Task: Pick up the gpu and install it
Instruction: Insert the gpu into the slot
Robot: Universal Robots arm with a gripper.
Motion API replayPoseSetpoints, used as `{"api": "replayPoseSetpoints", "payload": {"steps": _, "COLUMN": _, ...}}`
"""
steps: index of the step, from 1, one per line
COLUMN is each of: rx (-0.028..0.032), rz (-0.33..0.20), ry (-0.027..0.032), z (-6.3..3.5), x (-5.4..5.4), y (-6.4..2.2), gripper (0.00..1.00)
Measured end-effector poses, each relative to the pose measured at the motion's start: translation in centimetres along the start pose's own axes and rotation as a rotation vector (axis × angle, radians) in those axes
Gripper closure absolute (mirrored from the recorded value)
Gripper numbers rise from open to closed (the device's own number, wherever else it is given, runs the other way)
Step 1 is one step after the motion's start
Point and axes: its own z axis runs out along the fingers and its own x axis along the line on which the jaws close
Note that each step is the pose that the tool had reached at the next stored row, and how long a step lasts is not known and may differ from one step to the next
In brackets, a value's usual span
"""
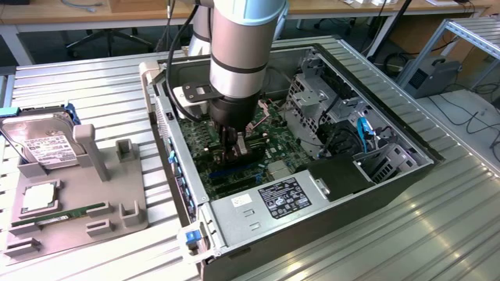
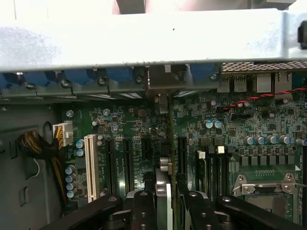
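Note:
The gpu (image 1: 245,146) hangs upright inside the open PC case (image 1: 406,170), low over the green motherboard (image 1: 226,175). My gripper (image 1: 233,153) is shut on it from above. In the wrist view the gpu (image 2: 163,184) shows edge-on as a thin card between my gripper (image 2: 165,207) and the motherboard (image 2: 230,129). Its metal end reaches toward the case's rear wall (image 2: 158,84). The card's edge stands among the black expansion slots (image 2: 128,158). I cannot tell whether it touches a slot.
A grey holder (image 1: 117,205) at the exterior view's left carries a hard drive (image 1: 43,146), a processor (image 1: 37,198) and a green memory stick (image 1: 67,213). Inside the case sit the power supply (image 1: 285,199), a drive cage (image 1: 312,105) and a white slot (image 2: 90,165).

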Motion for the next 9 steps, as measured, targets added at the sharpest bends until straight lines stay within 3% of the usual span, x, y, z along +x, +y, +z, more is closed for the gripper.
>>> {"api": "replayPoseSetpoints", "payload": {"steps": 9, "rx": -0.0002, "rz": 0.0, "ry": -0.0001, "z": 0.23, "x": 0.0, "y": -0.03, "gripper": 0.73}}
